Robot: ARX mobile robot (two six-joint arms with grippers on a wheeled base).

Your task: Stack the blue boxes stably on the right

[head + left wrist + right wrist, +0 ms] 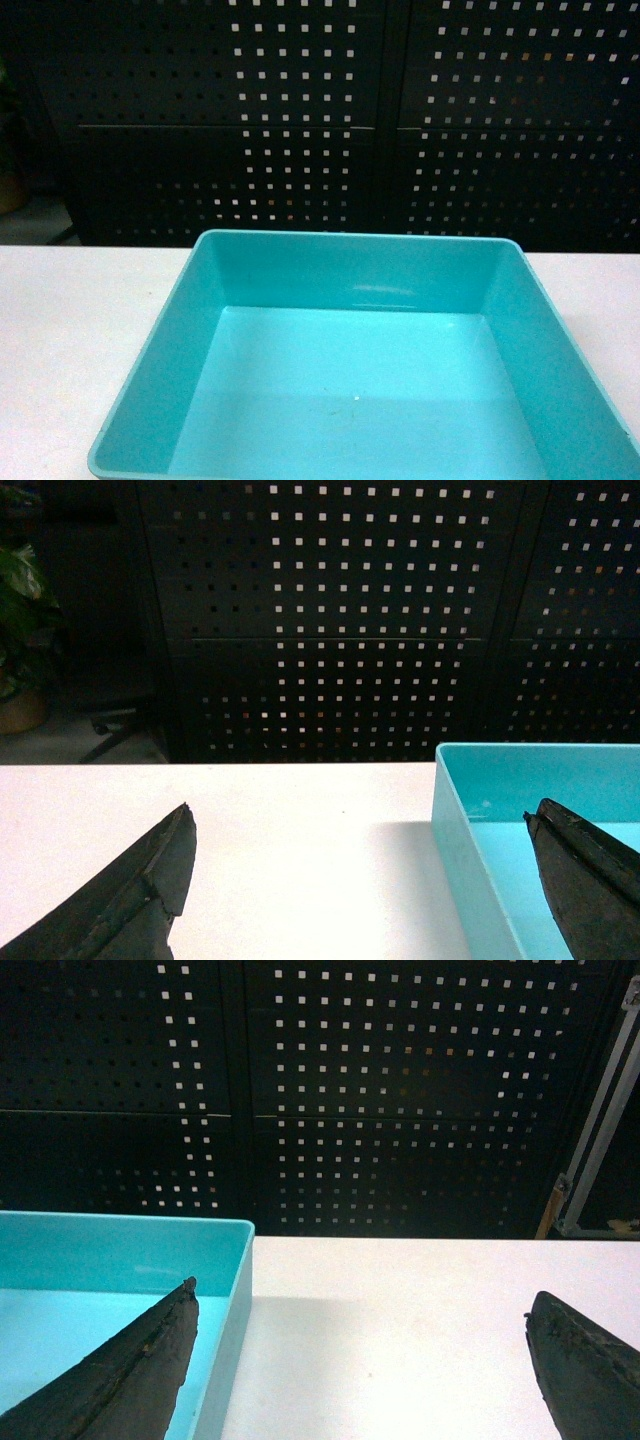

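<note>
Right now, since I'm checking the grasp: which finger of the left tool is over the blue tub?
The finger at the right of the left wrist view, over the blue tub's floor; the other finger is over the white table.

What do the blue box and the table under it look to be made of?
The blue box looks like smooth, glossy moulded plastic: uniform turquoise, with soft light reflections on its floor and back wall. The table has a flat, matte white top, likely laminate or painted board; the pictures cannot settle which.
</note>
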